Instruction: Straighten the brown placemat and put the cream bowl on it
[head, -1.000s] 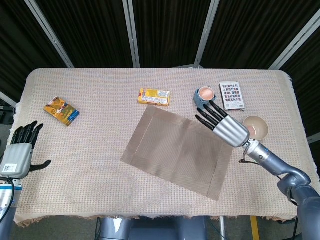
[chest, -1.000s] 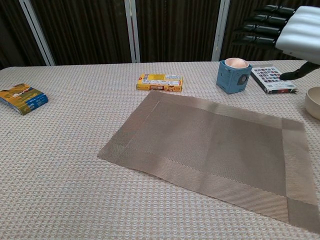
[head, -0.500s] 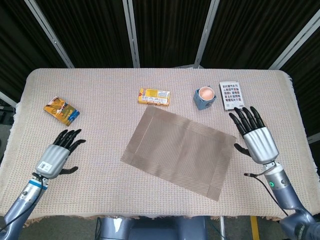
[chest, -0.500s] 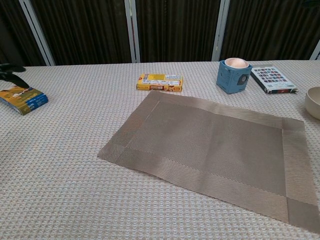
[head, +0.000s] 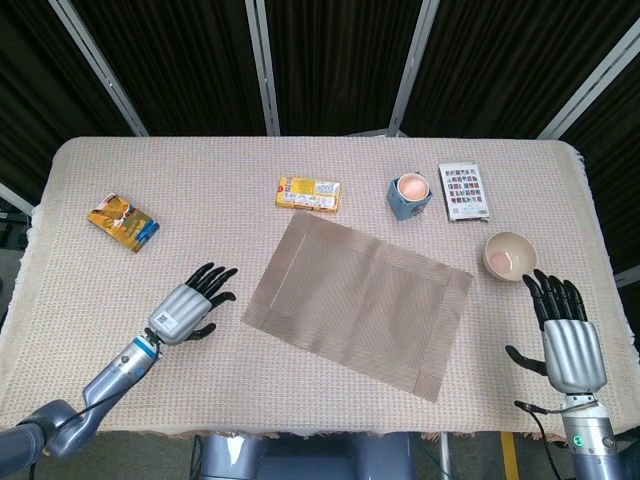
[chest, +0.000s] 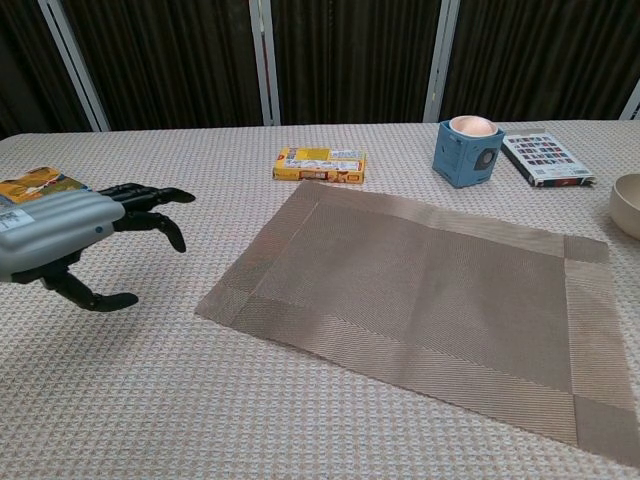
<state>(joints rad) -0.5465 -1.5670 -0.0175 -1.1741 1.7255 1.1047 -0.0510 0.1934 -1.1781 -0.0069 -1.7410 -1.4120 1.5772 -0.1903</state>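
Note:
The brown placemat (head: 358, 303) (chest: 420, 300) lies skewed in the middle of the table, its near right corner swung toward me. A cream bowl (head: 510, 256) (chest: 629, 205) stands upright on the tablecloth to the right of the mat, off it. My left hand (head: 187, 307) (chest: 78, 233) hovers left of the mat's left corner, fingers spread, holding nothing. At the table's near right edge my right hand (head: 566, 334) is open, below the bowl and apart from it; the chest view does not show it.
A blue cup (head: 410, 195) (chest: 469, 150) and a printed card box (head: 464, 190) (chest: 545, 158) stand behind the mat on the right. A yellow box (head: 308, 193) (chest: 320, 164) lies just past the mat's far corner. A yellow-blue packet (head: 123, 222) (chest: 35, 184) lies far left.
My left hand has swept in from the left edge toward the mat's left corner. My right hand has drawn back from over the mat to the near right edge, uncovering the bowl.

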